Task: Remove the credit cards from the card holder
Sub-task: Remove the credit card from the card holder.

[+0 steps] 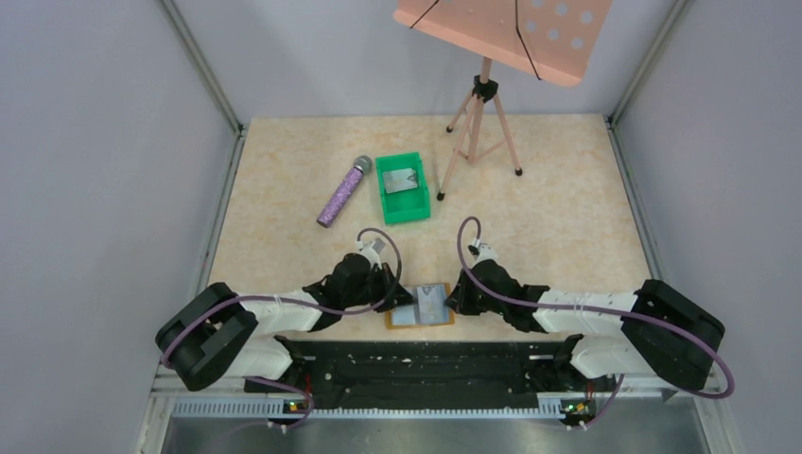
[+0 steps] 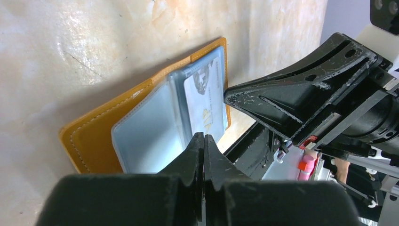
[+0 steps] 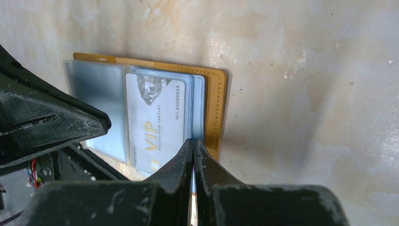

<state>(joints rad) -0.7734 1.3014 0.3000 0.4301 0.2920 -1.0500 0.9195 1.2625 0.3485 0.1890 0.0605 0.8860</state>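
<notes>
At the near edge of the worktop (image 1: 567, 208), midway between the two arm bases, the card holder (image 1: 419, 306) lies open and flat, tan cover down and pale blue-grey sleeves up.

Left arm (image 1: 274, 317): folded low, forearm running inward from its base at the near-left corner. The left hand (image 1: 397, 297) meets the holder's left side. In the left wrist view its fingers (image 2: 195, 155) are pressed together with no gap, tips at the holder's near edge over the clear sleeves. Whether a sleeve is pinched between them cannot be told.

Right arm (image 1: 577, 317): mirrored pose, low and folded, forearm reaching inward from the near-right corner. The right hand (image 1: 458, 295) meets the holder's right side. In the right wrist view its fingers (image 3: 181, 162) are likewise closed tight, tips at the sleeve edge beside the tan border. A thin pale strip shows between them, and what it is cannot be told.

One credit card (image 3: 155, 122), white with gold "VIP" lettering, sits inside a sleeve of the holder, between the two hands.

Further back, well apart from the holder, a green bin (image 1: 407, 210) contains a silvery-grey card (image 1: 402, 180). A purple microphone (image 1: 341, 192) lies just left of the bin, and a pink music stand (image 1: 484, 104) stands to its right.
</notes>
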